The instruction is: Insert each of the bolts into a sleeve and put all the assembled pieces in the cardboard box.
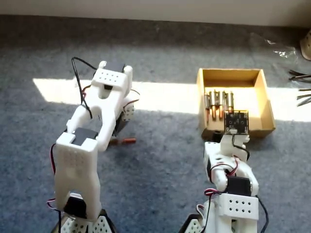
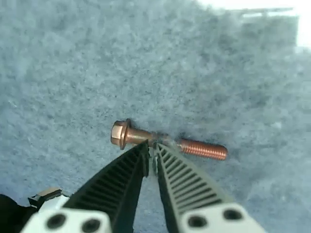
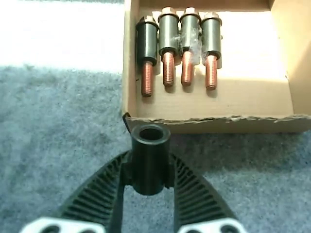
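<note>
Overhead, close wrist views, cardboard box (image 1: pixel 243 94) (image 3: pixel 218 104) shared

A grey carpet (image 1: pixel 160 184) is seen across the whole high view, and it is crossed in the upper half by a bright band of sunlight (image 1: pixel 160 97). A pale strip (image 1: pixel 146 8) is seen along the top edge. Crumpled clear plastic (image 1: pixel 277 46) is seen at the upper right, with a pale rounded object (image 1: pixel 306 44) cut off by the right edge beside it. Thin dark prongs (image 1: pixel 300 75) are seen just below, also at the right edge.
</note>
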Action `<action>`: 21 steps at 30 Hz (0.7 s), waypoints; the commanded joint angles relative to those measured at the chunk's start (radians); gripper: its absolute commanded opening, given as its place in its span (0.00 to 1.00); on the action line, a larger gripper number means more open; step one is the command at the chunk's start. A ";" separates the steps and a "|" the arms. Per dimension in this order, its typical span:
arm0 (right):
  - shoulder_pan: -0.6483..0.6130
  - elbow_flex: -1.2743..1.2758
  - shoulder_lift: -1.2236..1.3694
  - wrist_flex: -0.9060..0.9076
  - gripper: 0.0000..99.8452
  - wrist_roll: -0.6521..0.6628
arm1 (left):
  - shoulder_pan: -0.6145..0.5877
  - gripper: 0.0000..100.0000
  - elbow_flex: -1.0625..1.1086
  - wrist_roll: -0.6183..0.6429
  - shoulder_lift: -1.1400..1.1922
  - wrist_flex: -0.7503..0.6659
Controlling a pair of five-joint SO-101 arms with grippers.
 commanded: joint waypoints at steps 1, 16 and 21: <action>0.007 -0.007 -0.015 -0.025 0.00 0.003 | 0.024 0.03 0.004 0.092 -0.027 0.012; 0.007 -0.007 -0.015 -0.025 0.00 0.003 | -0.019 0.19 0.153 0.459 -0.371 0.005; 0.007 -0.007 -0.015 -0.025 0.00 0.003 | -0.016 0.32 0.213 0.463 -0.387 0.005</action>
